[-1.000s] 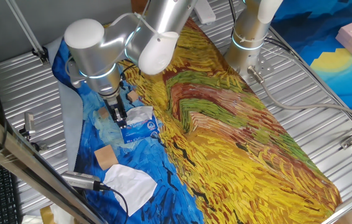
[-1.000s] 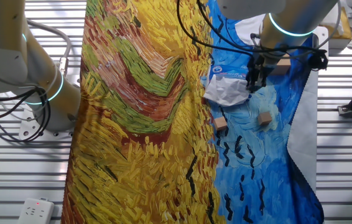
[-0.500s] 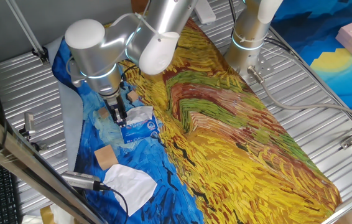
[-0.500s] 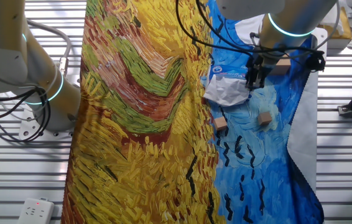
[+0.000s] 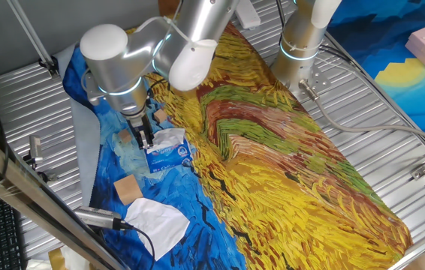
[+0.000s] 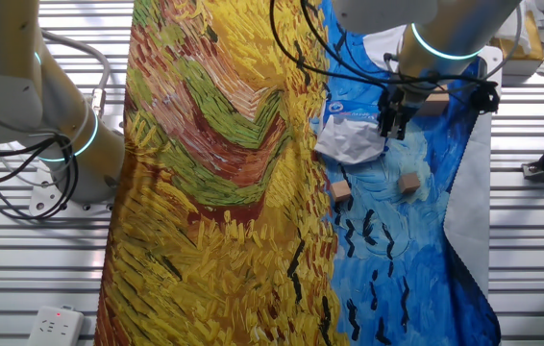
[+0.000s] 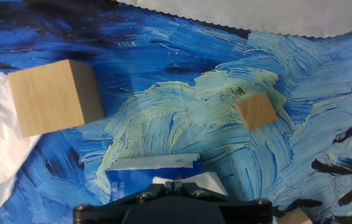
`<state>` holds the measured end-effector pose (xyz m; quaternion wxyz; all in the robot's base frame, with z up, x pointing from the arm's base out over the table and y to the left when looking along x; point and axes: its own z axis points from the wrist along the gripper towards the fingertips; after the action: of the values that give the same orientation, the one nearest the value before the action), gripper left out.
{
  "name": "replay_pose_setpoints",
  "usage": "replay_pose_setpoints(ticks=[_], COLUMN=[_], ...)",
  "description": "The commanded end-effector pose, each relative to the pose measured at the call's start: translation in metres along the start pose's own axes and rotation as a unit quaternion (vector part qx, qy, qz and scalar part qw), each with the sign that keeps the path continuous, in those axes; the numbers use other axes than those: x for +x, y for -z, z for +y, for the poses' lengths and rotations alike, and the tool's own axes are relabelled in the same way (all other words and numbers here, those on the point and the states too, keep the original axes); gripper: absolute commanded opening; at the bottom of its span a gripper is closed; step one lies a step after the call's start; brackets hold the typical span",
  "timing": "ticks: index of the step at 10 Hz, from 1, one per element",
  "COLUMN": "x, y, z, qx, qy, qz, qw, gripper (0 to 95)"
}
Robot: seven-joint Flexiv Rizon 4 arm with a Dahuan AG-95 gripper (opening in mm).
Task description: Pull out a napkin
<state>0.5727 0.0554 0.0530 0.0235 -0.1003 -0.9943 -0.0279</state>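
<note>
The blue-and-white tissue pack (image 5: 170,156) lies on the blue part of the painted cloth and also shows in the other fixed view (image 6: 351,108). A crumpled white napkin (image 5: 170,136) sticks out of the pack; it also shows in the other fixed view (image 6: 353,144). My gripper (image 5: 146,140) stands upright over the pack's edge, jaws pressed together on the napkin's edge. In the hand view the shut fingertips (image 7: 173,186) sit at the bottom edge, with the napkin (image 7: 206,183) and the pack (image 7: 145,169) just beyond them.
Wooden blocks lie around: one large (image 7: 53,96) near the front (image 5: 128,188), and two small farther back. A second loose white sheet (image 5: 157,217) lies at the cloth's near corner by a cabled probe (image 5: 100,218). A second arm's base (image 5: 300,45) stands behind.
The gripper has lowered slightly and closed at the pack's edge. The pack and blocks have not moved.
</note>
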Motion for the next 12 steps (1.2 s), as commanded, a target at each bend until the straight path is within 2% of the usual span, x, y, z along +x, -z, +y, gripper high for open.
replay_pose_setpoints(ticks=[1, 2, 12], x=[0.0, 0.0, 0.014], y=[-0.001, -0.001, 0.037], z=[-0.001, -0.001, 0.003], qx=[0.001, 0.001, 0.002], qy=[0.0, 0.001, 0.003], qz=[0.001, 0.001, 0.009], qw=[1.0, 1.0, 1.0], gripper=[0.0, 0.0, 0.0])
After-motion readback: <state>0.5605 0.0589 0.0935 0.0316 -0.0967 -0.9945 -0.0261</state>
